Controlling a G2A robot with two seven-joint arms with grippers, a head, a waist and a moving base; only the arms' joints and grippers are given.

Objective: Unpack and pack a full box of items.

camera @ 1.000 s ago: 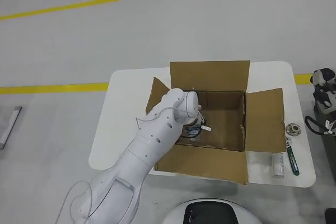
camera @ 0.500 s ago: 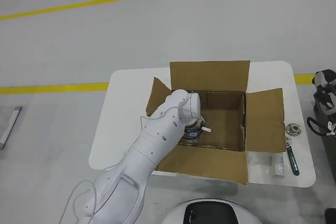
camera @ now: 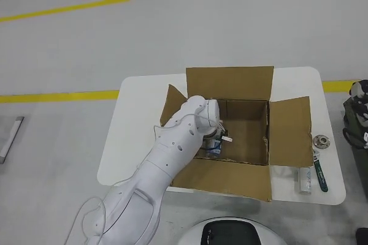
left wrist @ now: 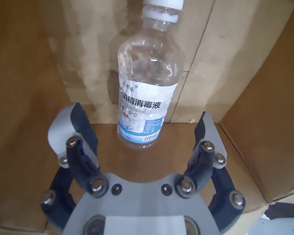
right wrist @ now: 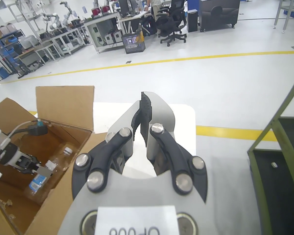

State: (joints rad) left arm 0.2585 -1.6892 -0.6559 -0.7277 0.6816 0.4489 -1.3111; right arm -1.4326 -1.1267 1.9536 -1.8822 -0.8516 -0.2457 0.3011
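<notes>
An open cardboard box (camera: 248, 132) stands on the white table (camera: 138, 122). A clear bottle (left wrist: 148, 79) with a white cap and a blue-and-white label lies on the box floor (left wrist: 235, 50). My left gripper (left wrist: 140, 113) is down inside the box, open, its fingers (left wrist: 82, 121) on either side of the bottle's bottom end without touching it. From above, the left arm covers most of the bottle (camera: 214, 145). My right gripper (right wrist: 142, 103) is shut on nothing, held off the table's right end (camera: 363, 110).
On the table right of the box lie a metal flange (camera: 321, 141), a green-handled tool (camera: 320, 174) and a small white bottle (camera: 304, 179). A dark green-framed cart (right wrist: 272, 152) stands beside the table's right end. The box flaps (camera: 290, 130) are folded outward.
The left arm has shifted slightly inside the box over the bottle. The right arm has drawn back toward the right edge.
</notes>
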